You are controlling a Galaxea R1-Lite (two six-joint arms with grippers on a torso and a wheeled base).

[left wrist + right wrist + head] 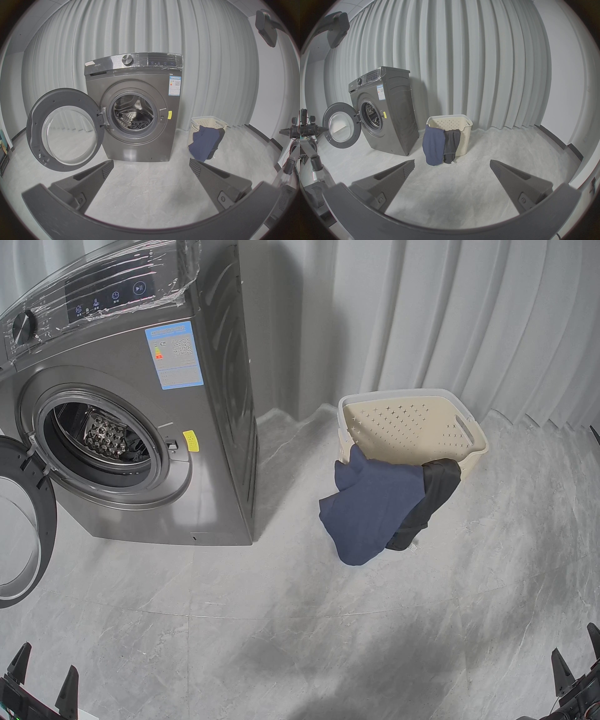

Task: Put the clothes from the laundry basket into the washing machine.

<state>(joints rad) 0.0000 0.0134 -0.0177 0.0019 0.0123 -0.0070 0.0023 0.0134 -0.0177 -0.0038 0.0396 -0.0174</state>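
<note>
A cream laundry basket (437, 409) (209, 119) (459, 120) stands on the floor by the curtain. A dark blue garment (369, 509) (204, 142) (433, 145) and a black garment (434, 493) (452, 145) hang over its front rim. To its left stands the grey washing machine (187, 446) (137, 78) (393, 109), its round door (19, 521) (62, 129) (340, 125) swung open. Dark cloth (137, 124) lies inside the drum (103, 437). My left gripper (42, 677) (151, 164) is open and holds nothing, low at the near left. My right gripper (578, 655) (451, 164) is open and holds nothing, low at the near right. Both are well short of the basket.
Pleated white curtains (450, 315) close off the back. Bare grey marble floor (300, 627) stretches between me, the machine and the basket. The open door juts out at the far left. A stand with equipment (292, 150) is off to one side.
</note>
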